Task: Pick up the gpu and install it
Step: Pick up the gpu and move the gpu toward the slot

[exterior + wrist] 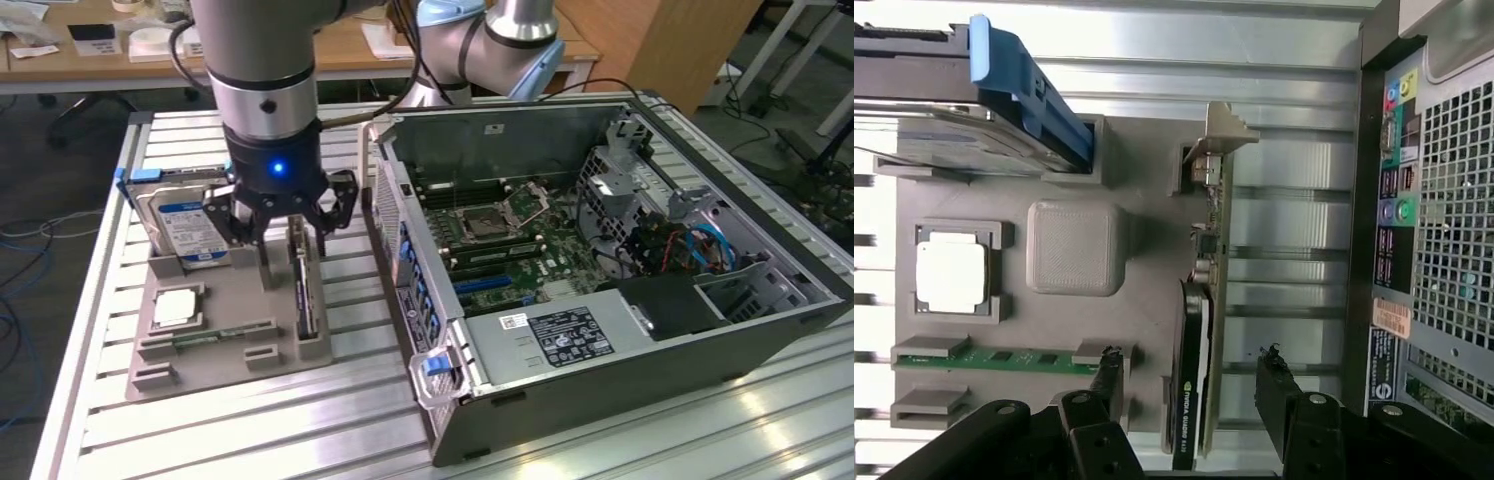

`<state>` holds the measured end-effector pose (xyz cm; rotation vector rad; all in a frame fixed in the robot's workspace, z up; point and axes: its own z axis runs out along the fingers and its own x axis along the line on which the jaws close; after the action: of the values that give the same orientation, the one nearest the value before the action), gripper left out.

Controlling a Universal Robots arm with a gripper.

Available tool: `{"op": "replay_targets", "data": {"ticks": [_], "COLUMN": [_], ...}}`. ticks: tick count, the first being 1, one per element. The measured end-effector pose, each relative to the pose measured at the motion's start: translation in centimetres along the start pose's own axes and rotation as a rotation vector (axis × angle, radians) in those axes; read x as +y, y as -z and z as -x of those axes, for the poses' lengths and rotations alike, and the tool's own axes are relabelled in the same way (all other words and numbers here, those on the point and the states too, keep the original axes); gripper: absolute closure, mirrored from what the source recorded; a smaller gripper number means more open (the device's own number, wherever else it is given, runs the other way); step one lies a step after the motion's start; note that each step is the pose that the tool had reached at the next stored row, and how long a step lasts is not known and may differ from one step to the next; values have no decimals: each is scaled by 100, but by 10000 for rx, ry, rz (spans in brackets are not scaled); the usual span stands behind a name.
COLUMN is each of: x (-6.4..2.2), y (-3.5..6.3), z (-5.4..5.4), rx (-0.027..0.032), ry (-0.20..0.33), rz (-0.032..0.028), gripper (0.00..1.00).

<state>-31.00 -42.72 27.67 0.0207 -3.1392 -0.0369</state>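
In the exterior view, the hard drive (187,225) is standing at the left end of the grey holder (220,335), and the gpu (306,290) is standing on edge in the slot at the holder's right, just beside the open computer case (627,270). The gripper (291,238) is hanging directly over the gpu with its jaws apart. Its fingers (1279,385) are flanking the card's two flat faces without touching them, and the card's long axis is running parallel to the case wall, crosswise to the closing direction.

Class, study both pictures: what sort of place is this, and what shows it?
Probably a robotics lab: a robot arm over a slotted metal table, an open computer case, and a parts tray holding the gpu.
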Motion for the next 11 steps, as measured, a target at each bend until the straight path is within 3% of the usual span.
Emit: {"op": "replay_targets", "data": {"ticks": [11], "x": [-6], "y": [-189], "z": [2], "rx": [-3], "ry": [-193], "rz": [0], "gripper": [35]}}
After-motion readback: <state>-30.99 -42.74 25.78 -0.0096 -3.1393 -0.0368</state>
